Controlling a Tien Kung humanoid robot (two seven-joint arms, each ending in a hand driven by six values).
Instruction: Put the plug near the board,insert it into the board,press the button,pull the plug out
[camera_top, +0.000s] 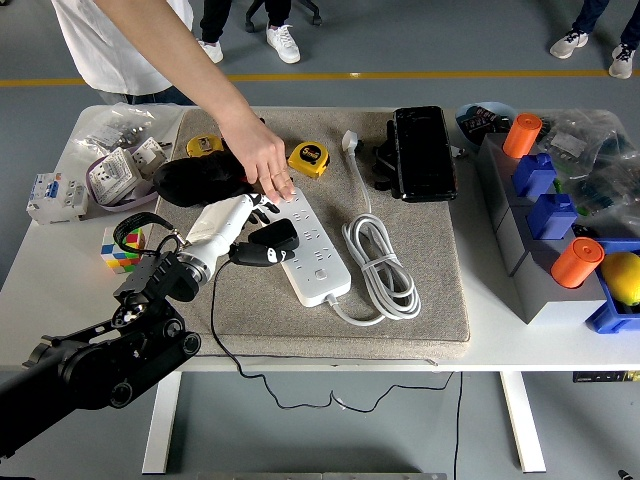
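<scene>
At the far left of the white table (40, 262), a white circuit breaker (52, 194) sits beside clear bags of sockets (118, 160), with a colour cube (122, 247) nearer the front edge. The left hand (232, 222) enters from the lower left over the grey mat (420, 290); its fingers are open, extended past the black plug's far side, thumb on the plug's near side. The plug is at the left side of the white power strip (311, 248), touching or just above it; which one cannot be determined. A black cord (214, 330) runs from the plug down over the mat's front edge. A person's hand (262, 160) reaches in from the top left and presses flat on the strip's far end, just above the robot's fingertips. A yellow tape measure (309, 158) lies behind the strip. The strip's white cable (382, 262) is coiled to its right. A black case (422, 152) lies at the mat's far side. Blue and grey bins (545, 235) with orange cylinders (576, 262) stand at the right. The right hand is out of view.
</scene>
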